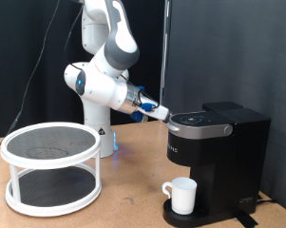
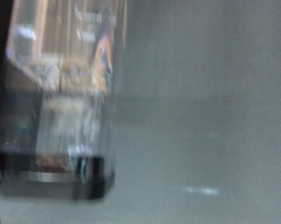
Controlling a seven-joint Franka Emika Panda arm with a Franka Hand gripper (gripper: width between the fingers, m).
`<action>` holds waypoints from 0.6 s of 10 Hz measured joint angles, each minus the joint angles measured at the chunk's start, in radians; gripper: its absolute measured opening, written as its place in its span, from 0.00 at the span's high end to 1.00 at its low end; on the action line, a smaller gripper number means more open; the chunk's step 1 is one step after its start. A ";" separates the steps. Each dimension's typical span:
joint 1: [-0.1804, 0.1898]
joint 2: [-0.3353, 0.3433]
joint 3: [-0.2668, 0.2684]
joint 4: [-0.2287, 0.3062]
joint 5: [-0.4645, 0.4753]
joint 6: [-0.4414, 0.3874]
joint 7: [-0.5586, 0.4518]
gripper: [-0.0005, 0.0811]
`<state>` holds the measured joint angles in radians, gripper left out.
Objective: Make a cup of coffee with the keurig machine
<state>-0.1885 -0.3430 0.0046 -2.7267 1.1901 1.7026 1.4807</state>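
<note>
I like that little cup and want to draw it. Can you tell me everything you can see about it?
The cup is a small, plain white mug that looks ceramic, with a handle on the exterior view's left. It stands upright on the round drip base of the black keurig machine, under its overhanging top. What is inside does not show. Only the base touches it; the gripper is up by the machine's lid.

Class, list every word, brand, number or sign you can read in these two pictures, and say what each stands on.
Pale lettering on the front of the keurig machine, seen in the exterior view: too small and blurred to read.
The cup on the drip base: no text shows.
The white rack: no text shows.
The end effector at the machine's lid: no readable marking.
Wrist view: wholly blurred, nothing readable.
</note>
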 joint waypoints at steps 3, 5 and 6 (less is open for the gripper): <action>0.000 -0.111 -0.005 0.005 -0.023 -0.023 0.003 0.09; 0.000 -0.180 -0.005 0.030 -0.080 -0.027 0.063 0.09; -0.001 -0.205 -0.005 0.047 -0.087 -0.033 0.114 0.09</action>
<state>-0.1894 -0.5480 -0.0004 -2.6799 1.1035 1.6697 1.5947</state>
